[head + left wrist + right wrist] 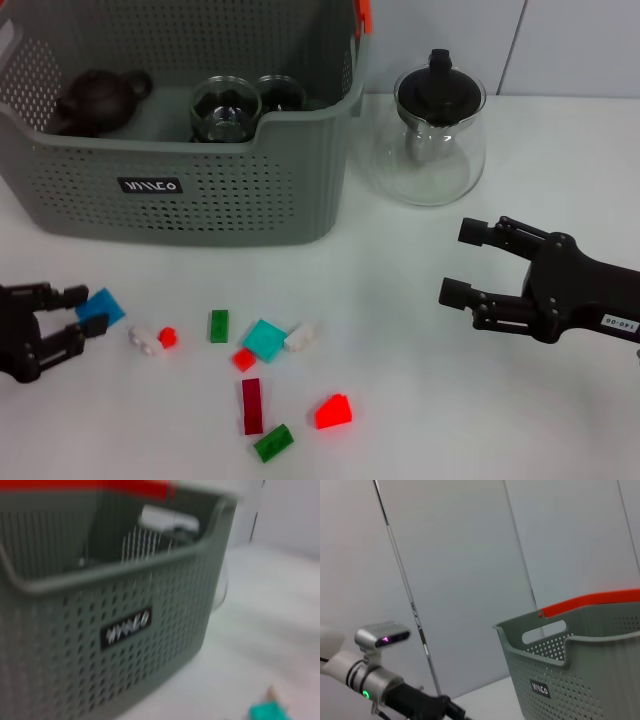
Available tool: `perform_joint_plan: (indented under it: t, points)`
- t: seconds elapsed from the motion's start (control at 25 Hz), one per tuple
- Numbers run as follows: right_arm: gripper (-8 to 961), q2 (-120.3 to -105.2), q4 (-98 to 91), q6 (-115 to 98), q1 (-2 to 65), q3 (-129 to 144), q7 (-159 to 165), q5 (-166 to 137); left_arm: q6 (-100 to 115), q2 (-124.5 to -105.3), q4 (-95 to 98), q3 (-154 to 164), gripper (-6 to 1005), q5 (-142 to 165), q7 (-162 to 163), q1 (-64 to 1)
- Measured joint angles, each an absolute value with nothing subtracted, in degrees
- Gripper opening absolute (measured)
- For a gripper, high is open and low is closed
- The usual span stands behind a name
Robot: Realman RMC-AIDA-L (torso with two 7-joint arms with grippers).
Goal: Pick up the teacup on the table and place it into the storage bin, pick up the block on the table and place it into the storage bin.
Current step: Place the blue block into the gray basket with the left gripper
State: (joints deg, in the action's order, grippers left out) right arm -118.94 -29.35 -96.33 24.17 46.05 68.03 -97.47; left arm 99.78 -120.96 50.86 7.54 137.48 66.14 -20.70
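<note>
Left gripper (68, 315) sits low at the left edge of the table (440, 420), fingers parted around a blue block (100, 307) — the block lies between the fingertips, though whether they actually press on it cannot be told from here. Right gripper (463, 263) hangs over the right side, fingers spread wide, holding nothing, just in front of the glass teapot (432, 140).

The storage bin (190, 190) stands at the back left, and there's plenty inside: two glass teacups (226, 108) side by side near the front wall, and a dark clay teapot (100, 98) off to their left. The glass teapot stands just beside the bin's right wall.

Loose blocks are scattered across the table in front of the bin: a white-and-red pair (152, 339), a green one (218, 325), a teal one (265, 340), a dark red bar (252, 405), a bright red wedge (333, 411).
</note>
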Motion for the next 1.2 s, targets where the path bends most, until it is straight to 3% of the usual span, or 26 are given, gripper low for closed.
perform_joint_plan:
  t: [0.64, 1.04, 1.2]
  points:
    - [945, -119.0, -29.4, -96.4, 24.3, 46.0, 68.0, -97.4, 114.0, -117.03, 50.7, 1.3, 400, 116.4, 79.0, -25.7]
    - [944, -119.15, -29.4, -96.4, 24.8, 46.0, 68.0, -97.1, 104.6, -116.03, 50.6, 2.3, 401, 109.6, 88.4, -35.6]
    - [944, -119.26, -29.4, -96.0, 24.8, 45.9, 67.9, -97.0, 91.8, -115.88, 50.9, 13.4, 401, 109.8, 93.8, -38.7]
